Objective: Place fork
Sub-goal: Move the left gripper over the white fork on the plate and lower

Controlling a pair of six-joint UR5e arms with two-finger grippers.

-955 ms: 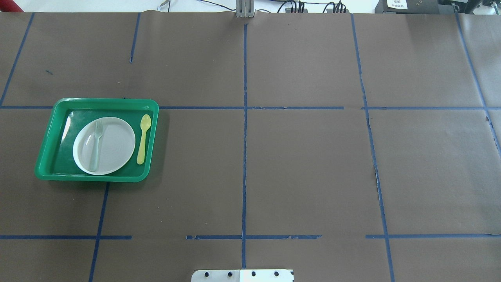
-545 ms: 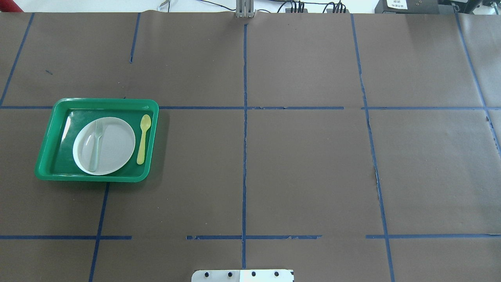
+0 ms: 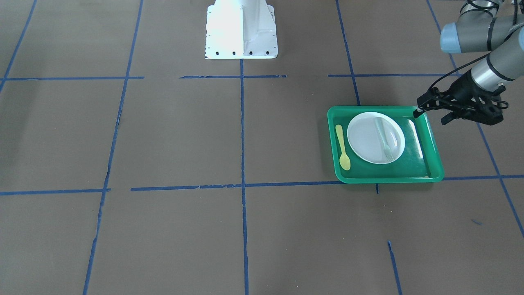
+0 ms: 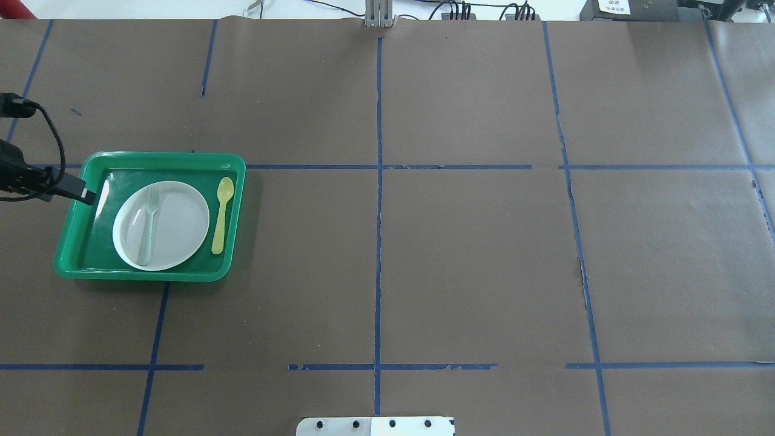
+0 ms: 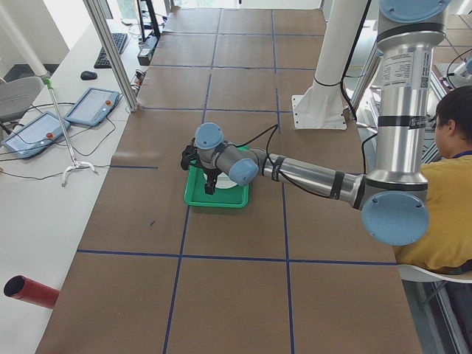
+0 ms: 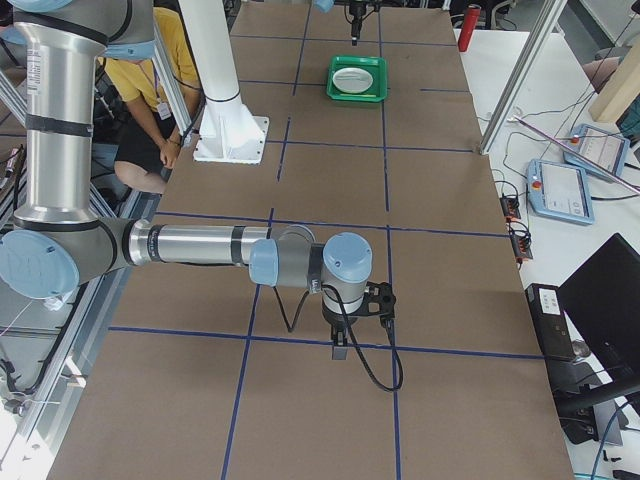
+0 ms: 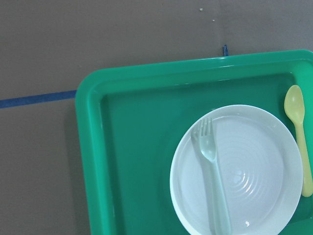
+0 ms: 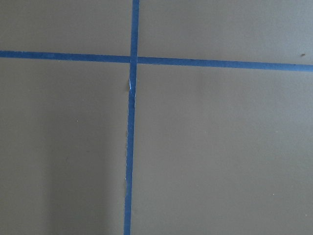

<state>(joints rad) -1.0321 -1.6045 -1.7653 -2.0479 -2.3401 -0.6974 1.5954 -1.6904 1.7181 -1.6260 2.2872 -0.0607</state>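
Fork (image 7: pixel 213 181) is seen lying flat on the white plate (image 7: pixel 254 166), on the side toward the robot's left. Its tines point away from the robot and its handle end reaches the plate's near rim. The plate is set inside the green tray (image 7: pixel 127 147), which rests on the brown table (image 4: pixel 472 254) in the robot's left half. A yellow spoon (image 7: pixel 299 137) is laid on the tray floor just beside the plate, on its right, with its bowl also pointing away from the robot.

The left gripper (image 3: pixel 430 116) is held at the tray's left edge, near the far corner. Its fingers are spread wide with nothing between them. One fingertip (image 4: pixel 86 195) is seen over the tray's rim, and the other is outside the tray. The rim is not touched. The fork is well apart from this claw.

The right gripper (image 6: pixel 340 350) is pointed down over bare table, far from the tray, above a crossing of blue tape lines (image 8: pixel 130 147). Its claw is wide open.
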